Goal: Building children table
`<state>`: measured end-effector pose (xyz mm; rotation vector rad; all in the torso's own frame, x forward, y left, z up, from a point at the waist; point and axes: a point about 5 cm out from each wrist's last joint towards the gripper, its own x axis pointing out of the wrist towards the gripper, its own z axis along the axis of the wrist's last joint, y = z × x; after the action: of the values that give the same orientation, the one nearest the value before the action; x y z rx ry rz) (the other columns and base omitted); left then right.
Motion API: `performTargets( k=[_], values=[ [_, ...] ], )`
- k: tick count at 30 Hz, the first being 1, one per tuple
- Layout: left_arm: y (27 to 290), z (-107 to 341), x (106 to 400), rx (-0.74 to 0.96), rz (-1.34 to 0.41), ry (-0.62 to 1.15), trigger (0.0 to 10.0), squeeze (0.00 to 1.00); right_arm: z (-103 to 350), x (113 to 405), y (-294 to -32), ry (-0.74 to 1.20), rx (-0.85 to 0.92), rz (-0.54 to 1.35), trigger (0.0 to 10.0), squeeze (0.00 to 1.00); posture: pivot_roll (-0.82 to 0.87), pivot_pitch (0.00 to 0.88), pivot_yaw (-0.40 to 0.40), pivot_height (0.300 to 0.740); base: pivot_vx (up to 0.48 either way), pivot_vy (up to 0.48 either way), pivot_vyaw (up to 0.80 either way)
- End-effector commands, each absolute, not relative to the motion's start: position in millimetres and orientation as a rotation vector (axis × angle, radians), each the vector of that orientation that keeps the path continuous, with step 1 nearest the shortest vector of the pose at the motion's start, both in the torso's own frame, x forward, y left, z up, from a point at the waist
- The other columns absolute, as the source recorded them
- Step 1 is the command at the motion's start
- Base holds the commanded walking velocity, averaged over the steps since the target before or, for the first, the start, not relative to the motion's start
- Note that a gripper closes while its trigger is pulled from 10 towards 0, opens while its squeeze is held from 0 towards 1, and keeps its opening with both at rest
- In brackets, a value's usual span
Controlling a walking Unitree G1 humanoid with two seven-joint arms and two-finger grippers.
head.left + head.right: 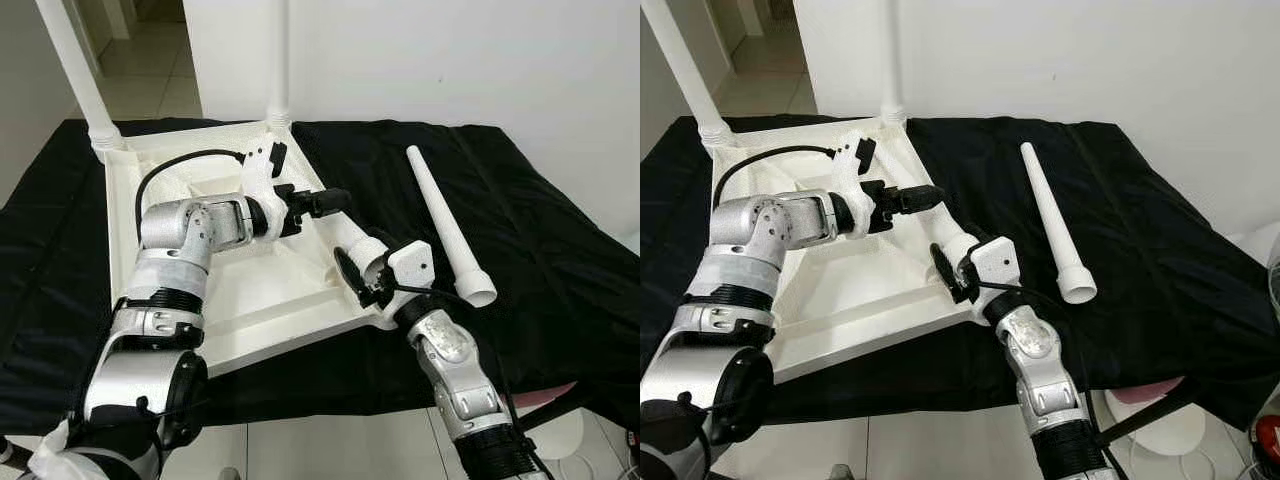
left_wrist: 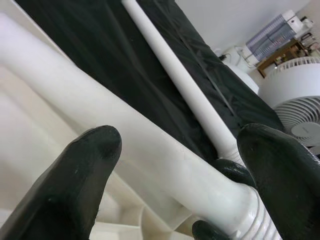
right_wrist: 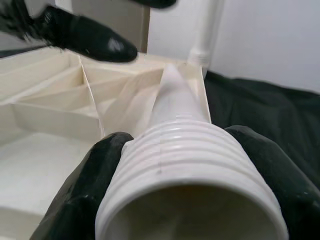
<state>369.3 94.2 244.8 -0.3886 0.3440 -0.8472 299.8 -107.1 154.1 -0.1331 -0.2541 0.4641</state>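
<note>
A white table top (image 1: 250, 300) lies upside down on the black cloth. Two white legs (image 1: 75, 70) (image 1: 279, 60) stand in its far corners. My right gripper (image 1: 365, 272) is shut on the threaded end of a third white leg (image 1: 958, 245), over the near right corner of the top. In the right wrist view the threaded end (image 3: 190, 165) sits between the two black fingers (image 3: 90, 185). My left gripper (image 1: 335, 202) is open above that leg's middle, with the leg not between its fingers (image 2: 80, 170). Another loose leg (image 1: 445, 225) lies on the cloth to the right.
The black cloth (image 1: 540, 230) covers the work surface up to a white wall behind. A doorway opens at the far left. A white fan (image 2: 295, 100) stands beyond the cloth's right side. White floor tiles (image 1: 330, 445) lie below the front edge.
</note>
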Motion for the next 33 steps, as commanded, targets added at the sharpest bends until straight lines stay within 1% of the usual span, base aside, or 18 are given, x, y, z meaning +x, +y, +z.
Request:
performTargets(
  k=[1,6,13,15,16,19,20,25,27,31,32,33],
  values=[
    [91,244,369,-0.374,-0.859,0.374,10.0,0.00,144,301,-114,-0.174,-0.134,0.406,10.0,0.00,0.01,0.029,-0.013,0.740,0.000,0.000,0.00],
    [90,237,367,-0.320,-0.844,0.399,10.0,0.00,135,305,-117,-0.062,-0.091,0.358,10.0,0.00,0.01,0.036,-0.015,0.740,0.000,0.000,0.00],
    [90,236,367,-0.319,-0.840,0.403,10.0,0.00,134,304,-114,-0.040,-0.077,0.358,10.0,0.00,0.01,0.050,-0.020,0.740,0.000,0.000,0.00],
    [90,236,367,-0.316,-0.837,0.404,10.0,0.00,135,302,-112,-0.035,-0.037,0.378,10.0,0.00,0.02,0.053,-0.018,0.740,0.000,0.000,0.00],
    [91,236,367,-0.314,-0.835,0.405,10.0,0.00,135,302,-112,-0.029,-0.019,0.377,1.1,0.00,0.02,0.053,-0.018,0.740,0.000,0.000,0.00],
    [91,235,367,-0.313,-0.834,0.406,10.0,0.00,135,301,-113,-0.021,-0.008,0.376,1.1,0.00,0.02,0.053,-0.018,0.740,0.000,0.000,0.00],
    [91,236,367,-0.312,-0.832,0.407,10.0,0.00,134,302,-115,0.012,0.028,0.356,0.0,0.00,0.02,0.057,-0.018,0.740,0.000,0.000,0.00],
    [92,236,368,-0.311,-0.831,0.406,10.0,0.00,133,302,-116,0.032,0.058,0.348,0.0,0.00,0.02,0.057,-0.018,0.740,0.000,0.000,0.00],
    [93,238,368,-0.308,-0.831,0.402,10.0,0.00,133,302,-116,0.055,0.099,0.339,0.0,0.00,0.02,0.063,-0.017,0.740,0.000,0.000,0.00],
    [93,238,368,-0.309,-0.830,0.400,10.0,0.00,132,302,-116,0.063,0.101,0.334,0.0,0.00,0.02,0.063,-0.017,0.740,0.000,0.000,0.00],
    [93,239,368,-0.308,-0.830,0.399,10.0,0.00,133,301,-115,0.062,0.098,0.333,2.5,0.00,0.02,0.063,-0.017,0.740,0.000,0.000,0.00],
    [93,239,368,-0.308,-0.830,0.399,10.0,0.00,133,301,-115,0.062,0.098,0.333,2.5,0.00,0.02,0.063,-0.017,0.740,0.000,0.000,0.00]
  ],
)
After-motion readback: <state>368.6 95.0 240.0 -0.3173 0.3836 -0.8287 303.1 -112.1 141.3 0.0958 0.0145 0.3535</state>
